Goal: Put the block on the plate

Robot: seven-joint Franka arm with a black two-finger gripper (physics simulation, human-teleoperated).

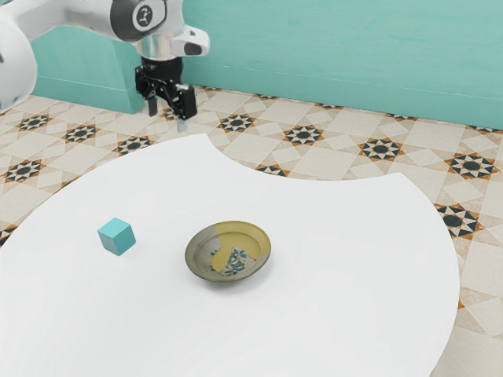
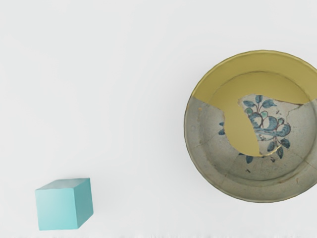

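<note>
The block (image 1: 116,236), a small plain teal cube, sits flat on the worktop (image 1: 338,314), below the jaws and well apart from them. The jaws stand apart with nothing between them, high above the worktop on the gripper (image 1: 167,118). The plate (image 1: 228,251) also lies below the jaws, beside the block with bare surface between the two.

Your step in hand, as I judge it, is the reach for the block. Bring the jaws over its middle while you are still high, then turn them until they match two opposite side faces; a grip across the corners would likely twist it. Come straight down, one jaw each side, and stop short of pressing on the worktop. Close evenly, low enough on the faces for a firm hold. You have space to open wide here without touching the plate. Afterwards, lift well above the plate's raised rim before you travel, and let go over the flatter middle, since the sloping wall could tip the block.

You can read no lettering on the block or the plate, which carries a painted blue fruit-and-leaf motif (image 2: 267,123). Above the jaws, the arm (image 1: 94,17) bears a round emblem (image 1: 145,16), whose maker you cannot read.
</note>
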